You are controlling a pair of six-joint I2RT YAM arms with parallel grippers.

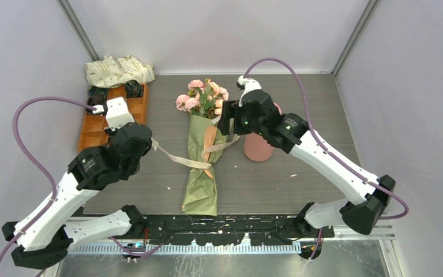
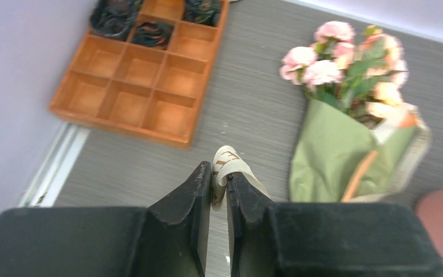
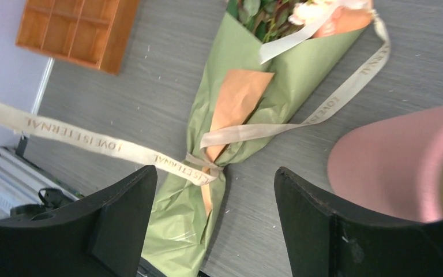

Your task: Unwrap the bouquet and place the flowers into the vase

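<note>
1. Pinching the cream ribbon [image 3: 92, 141] end between narrow jaws, the left gripper [image 2: 219, 173] sits left of the bouquet [image 1: 203, 156].
2. The bouquet lies flat mid-table in olive-green and orange paper, with the pink flowers [image 1: 202, 95] at its far end.
3. The right gripper [image 3: 213, 173] gapes wide above the bouquet, and the salmon vase [image 1: 258, 147] stands upright just beside it.

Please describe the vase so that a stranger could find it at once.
Start at the green paper bouquet lying mid-table. Just to its right, partly under the right arm, stands the vase. It alone is a plain salmon-pink cylinder, upright.
</note>
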